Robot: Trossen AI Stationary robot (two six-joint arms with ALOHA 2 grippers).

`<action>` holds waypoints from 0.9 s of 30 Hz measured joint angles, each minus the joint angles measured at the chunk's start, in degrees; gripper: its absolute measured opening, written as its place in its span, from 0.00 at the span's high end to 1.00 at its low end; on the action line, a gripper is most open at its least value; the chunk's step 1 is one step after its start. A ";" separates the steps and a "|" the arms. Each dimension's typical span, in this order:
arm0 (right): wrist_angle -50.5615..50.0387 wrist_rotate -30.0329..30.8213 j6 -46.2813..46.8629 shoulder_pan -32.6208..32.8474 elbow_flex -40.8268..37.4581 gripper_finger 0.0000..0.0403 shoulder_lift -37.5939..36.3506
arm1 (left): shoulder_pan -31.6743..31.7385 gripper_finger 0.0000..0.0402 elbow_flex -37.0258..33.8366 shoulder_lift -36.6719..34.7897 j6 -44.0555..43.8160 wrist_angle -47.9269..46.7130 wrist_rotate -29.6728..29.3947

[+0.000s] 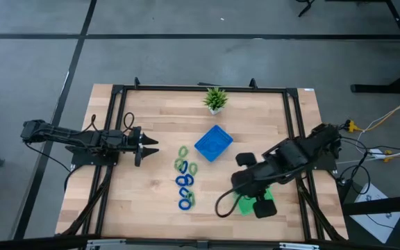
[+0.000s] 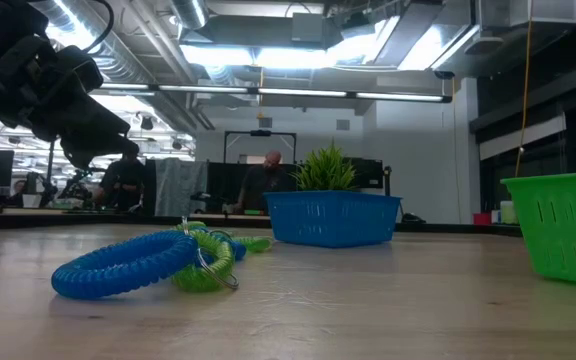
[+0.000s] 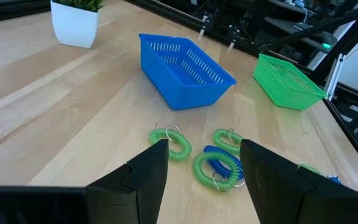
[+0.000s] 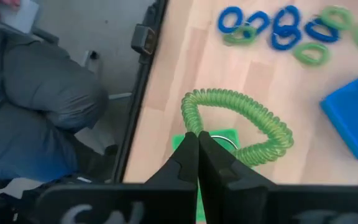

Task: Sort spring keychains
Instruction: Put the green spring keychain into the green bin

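Nearest the low camera lies a blue spring keychain (image 2: 128,267), flat on the table (image 2: 388,310), with a green one (image 2: 208,262) touching its far end.

The right gripper (image 4: 197,146) has its fingers clenched on a light green spring keychain (image 4: 238,124), the coil hanging out beyond the fingertips. It hovers over the green tray (image 1: 247,204), which the arm mostly hides from above. That tray sits near the table's front edge, on the right arm's side of the blue tray (image 1: 213,143).

The left gripper (image 1: 151,146) is released, its fingers (image 3: 145,174) partly open with nothing between them. It points toward the blue tray from the left arm's side, just short of the pile of loose spring keychains (image 1: 185,178), which runs in a line from beside the blue tray toward the front edge. Three green loops and a blue one lie right past its fingertips.

A potted plant (image 1: 215,99) stands beyond the blue tray, near the far edge. Bare wood lies open between the left gripper and the plant, and between the pile and the green tray. Beyond the table's front edge, close by the right gripper, a seated person's legs (image 4: 36,118) show.
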 joint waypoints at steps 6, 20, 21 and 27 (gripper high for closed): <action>0.06 5.79 6.17 2.72 -11.87 1.00 -7.50 | 0.01 0.52 0.00 0.00 -0.01 0.00 0.00; 15.39 8.91 16.81 8.87 -42.84 1.00 -24.77 | 0.01 0.52 0.01 0.00 -0.01 0.00 0.00; 16.34 9.44 17.68 9.23 -44.66 1.00 -25.88 | 0.01 0.52 0.01 0.00 -0.02 0.00 0.00; 23.94 11.70 22.30 10.94 -54.50 1.00 -31.45 | 0.01 0.52 0.01 0.00 -0.01 0.00 0.00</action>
